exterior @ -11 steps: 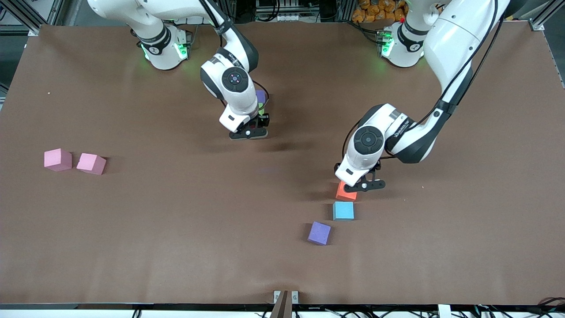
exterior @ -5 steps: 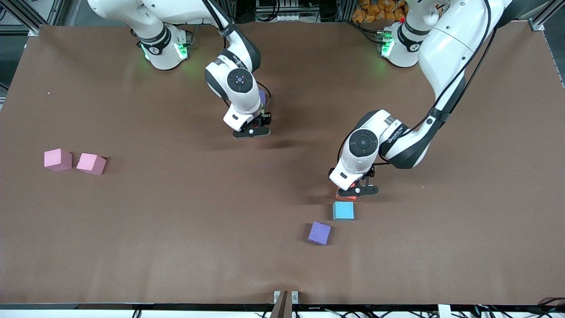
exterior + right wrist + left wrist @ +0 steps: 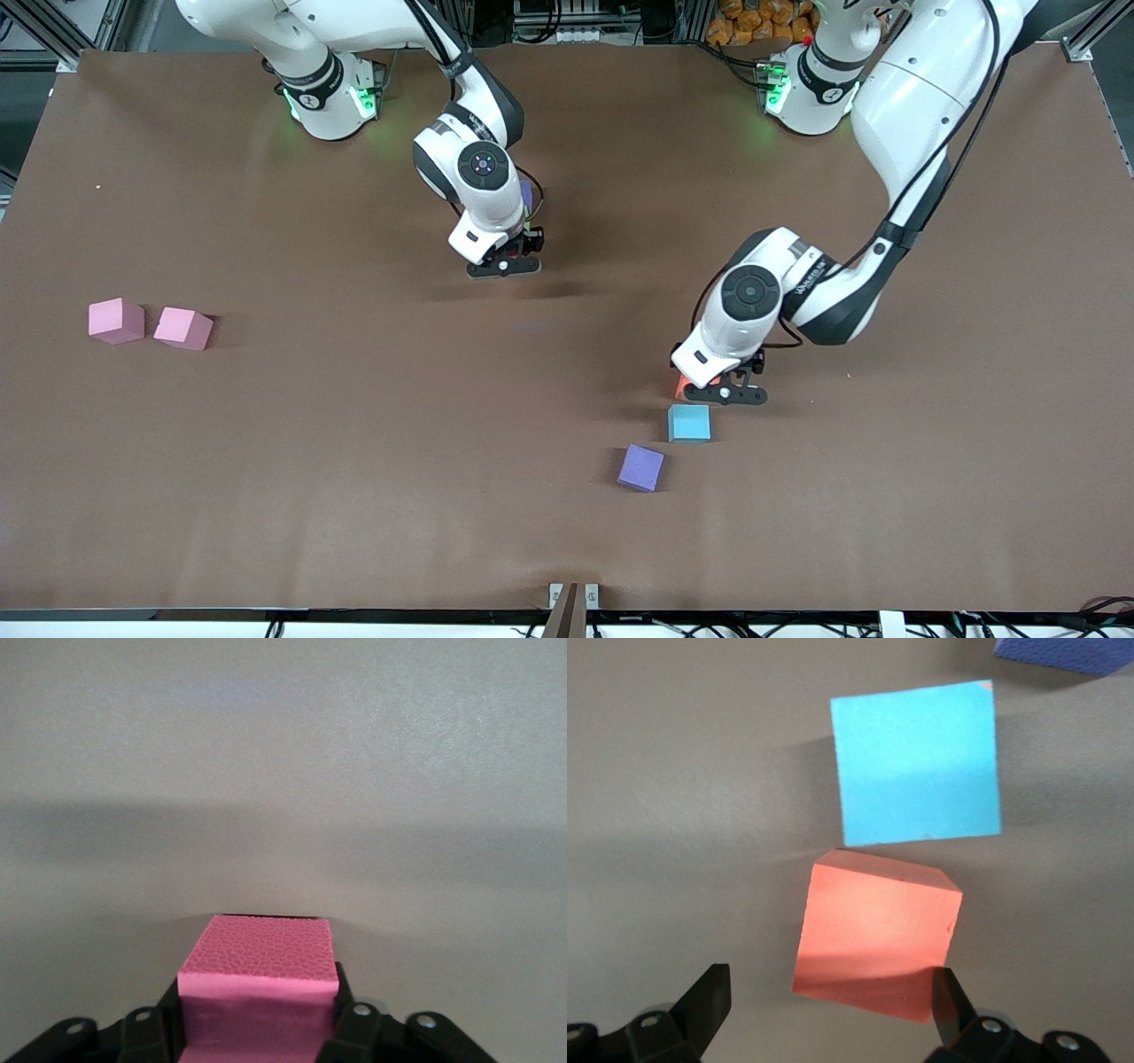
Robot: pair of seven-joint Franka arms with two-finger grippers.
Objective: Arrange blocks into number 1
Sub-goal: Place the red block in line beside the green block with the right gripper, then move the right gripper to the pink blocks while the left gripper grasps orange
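Since a second ago the right gripper [image 3: 505, 263] has shifted slightly toward the left arm's end of the table, its fingers flanking a pebbly pink foam cube [image 3: 257, 988]; whether it grips, I cannot tell. The left gripper [image 3: 722, 390], jaws wide, now hovers over the matte orange-red cube [image 3: 875, 935], just beside the light blue cube [image 3: 689, 423].

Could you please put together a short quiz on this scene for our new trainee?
1. True or false: the left gripper is open over the red block, which lies beside the light blue block.
2. Which lies nearest the front camera? A: red block. B: loose purple block. C: light blue block.
3. What colour is the block at the right gripper?
Key: 1 true; 2 B; 3 pink.
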